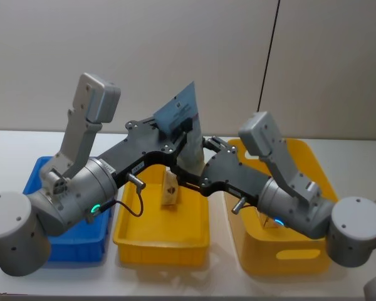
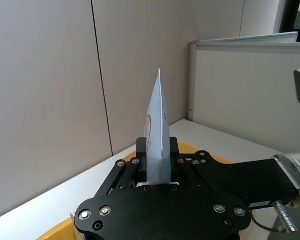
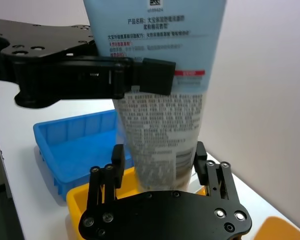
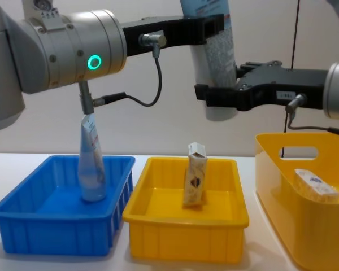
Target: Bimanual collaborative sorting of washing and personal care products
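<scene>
Nearest us in the chest view, three plastic trays sit in a row on the white table: a blue tray (image 4: pixel 22 223) on our left with a slim blue-white tube (image 4: pixel 91 164) standing upright in it, a yellow tray (image 4: pixel 181 237) in the middle holding a small beige carton (image 4: pixel 194 182) with a dark emblem standing upright, and a deeper yellow bin (image 4: pixel 294 226) on our right with another pale carton (image 4: pixel 315 186) lying inside. Above the middle tray we hold a large squeeze tube (image 3: pixel 162 90) in the air, crimped end up. Our left gripper (image 1: pixel 175 128) is clamped across its upper, flatter part, pads pressing both faces. Our right gripper (image 3: pixel 160 162) sits lower around the rounder body, fingers (image 3: pixel 201 157) open and just beside the sides; whether they touch we cannot tell. We judge the tube light, soft-walled and glossy, so it will dent and may slide under a hard pinch. The fuller part low on the body, where it is roundest and stiffest, looks the safest place for our right hand to take it. The trays are rigid moulded plastic with ribbed walls, and the cartons thin card that would crush easily.
</scene>
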Available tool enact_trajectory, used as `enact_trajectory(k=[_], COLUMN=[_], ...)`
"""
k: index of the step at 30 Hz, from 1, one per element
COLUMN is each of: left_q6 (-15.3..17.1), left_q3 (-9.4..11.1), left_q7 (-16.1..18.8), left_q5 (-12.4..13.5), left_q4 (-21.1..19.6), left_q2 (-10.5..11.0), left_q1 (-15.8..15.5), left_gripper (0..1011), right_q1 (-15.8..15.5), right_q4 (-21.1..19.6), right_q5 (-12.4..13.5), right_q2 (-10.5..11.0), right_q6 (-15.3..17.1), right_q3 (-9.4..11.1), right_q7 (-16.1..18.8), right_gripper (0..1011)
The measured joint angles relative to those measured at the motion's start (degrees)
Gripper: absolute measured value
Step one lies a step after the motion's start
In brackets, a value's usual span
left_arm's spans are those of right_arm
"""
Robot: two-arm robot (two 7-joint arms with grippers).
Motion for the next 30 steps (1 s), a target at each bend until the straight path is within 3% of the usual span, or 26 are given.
enact_trajectory(k=[9, 13, 20, 30], left_q6=[-0.01, -0.01, -0.01, -0.01], left_q3=[0.05, 0.08, 0.11, 0.11], left_q7=[-0.1, -0.14, -0.18, -0.2], left_q5=[-0.07, -0.08, -0.08, -0.07], left_q4=[0.0, -0.01, -0.01, 0.0], left_q2=[-0.04, -0.04, -0.03, -0.03], left_q1=[-0.06, -0.07, -0.07, -0.07], left_gripper=[231, 353, 550, 880], right_q1=[2.26, 2.78, 3.14, 1.86], right_q4=[1.96, 2.45, 2.74, 1.34], right_q5=[-0.19, -0.19, -0.14, -0.18], right_q2=[-0.77, -0.96, -1.18, -1.06], right_q6=[0.07, 0.13, 0.51, 2.12], right_q3=[-1.11, -1.32, -1.49, -0.48], right_q7=[-0.04, -0.31, -1.49, -5.49], right_gripper=[592, 462, 327, 223])
